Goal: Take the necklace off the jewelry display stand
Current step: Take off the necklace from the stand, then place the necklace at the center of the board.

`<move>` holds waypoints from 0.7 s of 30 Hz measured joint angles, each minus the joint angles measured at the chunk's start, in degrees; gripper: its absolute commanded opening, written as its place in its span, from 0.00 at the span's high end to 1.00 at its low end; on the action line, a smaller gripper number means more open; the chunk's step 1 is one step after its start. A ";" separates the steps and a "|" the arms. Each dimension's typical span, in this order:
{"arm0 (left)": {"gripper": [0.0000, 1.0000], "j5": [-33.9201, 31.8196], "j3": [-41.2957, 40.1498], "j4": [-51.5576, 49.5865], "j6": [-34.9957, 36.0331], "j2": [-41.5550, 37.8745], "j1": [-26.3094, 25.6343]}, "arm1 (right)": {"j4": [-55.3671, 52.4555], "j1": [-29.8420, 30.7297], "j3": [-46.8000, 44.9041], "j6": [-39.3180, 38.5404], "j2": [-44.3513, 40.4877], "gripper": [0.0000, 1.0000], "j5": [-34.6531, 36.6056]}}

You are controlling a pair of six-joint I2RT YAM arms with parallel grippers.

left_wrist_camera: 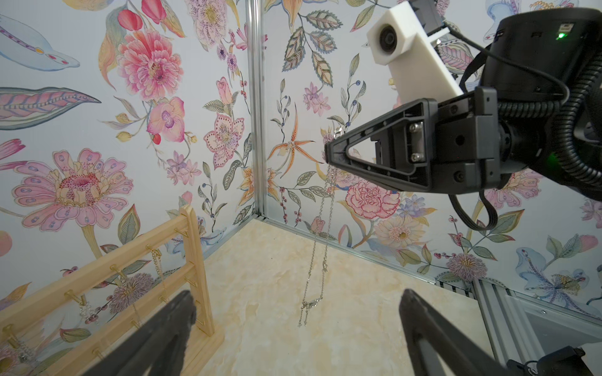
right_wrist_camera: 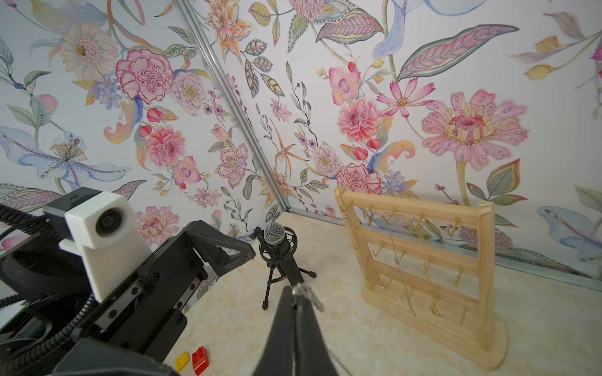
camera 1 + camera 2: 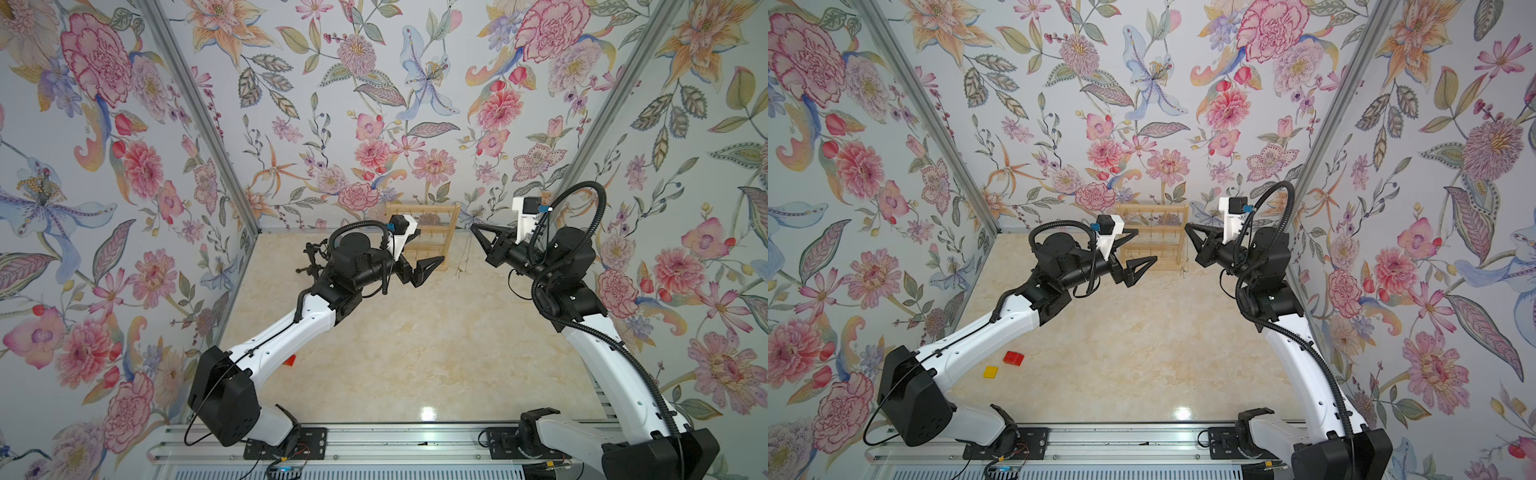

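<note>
Left wrist view: right gripper (image 1: pixel 329 153) pinched shut on the necklace (image 1: pixel 321 247), which is off the jewelry display stand (image 1: pixel 192 257).
I see the chain hanging straight down from the closed tips, clear of the hooks, in the gap between the stand and the side wall. I can't quite tell whether its pendant touches the tabletop (image 1: pixel 260 293). My left gripper (image 1: pixel 296 294) is spread wide with nothing in it, near the stand. Other chains hang on the stand's crossbars.
</note>
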 measured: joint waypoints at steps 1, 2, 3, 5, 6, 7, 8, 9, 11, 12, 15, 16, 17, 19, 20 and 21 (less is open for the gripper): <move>0.01 0.44 -0.26 0.00 0.07 0.00 -0.17 | -0.33 0.00 -0.28 0.09 -0.72 0.97 -0.26; 0.01 0.85 -0.74 0.28 0.17 0.00 -0.50 | -0.70 0.00 -0.52 0.24 -1.57 0.97 -0.74; 0.01 1.29 -1.33 0.70 0.20 0.00 -0.85 | -0.98 0.00 -0.76 0.37 -2.34 0.97 -1.14; 0.01 2.34 -2.73 1.64 0.17 0.00 -1.42 | -1.99 0.00 -0.83 0.52 -3.48 0.98 -1.92; 0.01 2.78 -3.52 2.10 0.17 0.00 -1.70 | -2.38 0.07 -0.87 0.61 -4.00 0.98 -2.40; 0.01 3.37 -4.11 2.27 0.17 0.02 -1.92 | -2.64 0.13 -0.98 0.63 -4.42 0.98 -2.64; 0.01 3.80 -4.52 2.56 0.15 0.13 -2.10 | -2.99 0.22 -1.16 0.76 -4.94 0.98 -2.99; 0.03 4.20 -4.61 2.95 0.13 0.39 -2.25 | -3.54 0.33 -1.31 0.83 -5.46 0.98 -3.32; 0.06 5.35 -4.61 4.22 -0.09 1.16 -2.36 | -4.17 0.50 -1.53 0.83 -6.19 0.98 -3.96; 0.06 6.08 -4.61 4.87 -0.31 1.66 -2.38 | -4.61 0.61 -1.57 0.87 -6.51 0.98 -4.22; 0.07 8.39 -4.79 7.21 -1.18 3.21 -2.51 | -5.46 0.63 -1.66 1.05 -7.15 0.98 -5.01; 0.07 8.98 -4.92 7.76 -1.42 3.61 -2.56 | -5.77 0.66 -1.68 1.05 -7.30 0.98 -5.31; 0.07 9.70 -4.96 8.13 -1.60 4.09 -2.62 | -5.90 0.74 -1.79 1.07 -7.43 0.98 -5.49; 0.07 10.86 -4.96 9.38 -1.64 5.29 -2.91 | -6.38 0.74 -2.10 1.22 -7.72 0.98 -5.90; 0.08 11.30 -4.94 9.81 -1.64 6.16 -3.08 | -6.49 0.87 -2.29 1.25 -7.82 0.98 -5.90; 0.08 11.65 -4.92 10.08 -1.62 7.02 -3.30 | -6.82 1.03 -2.36 1.25 -7.85 0.98 -5.92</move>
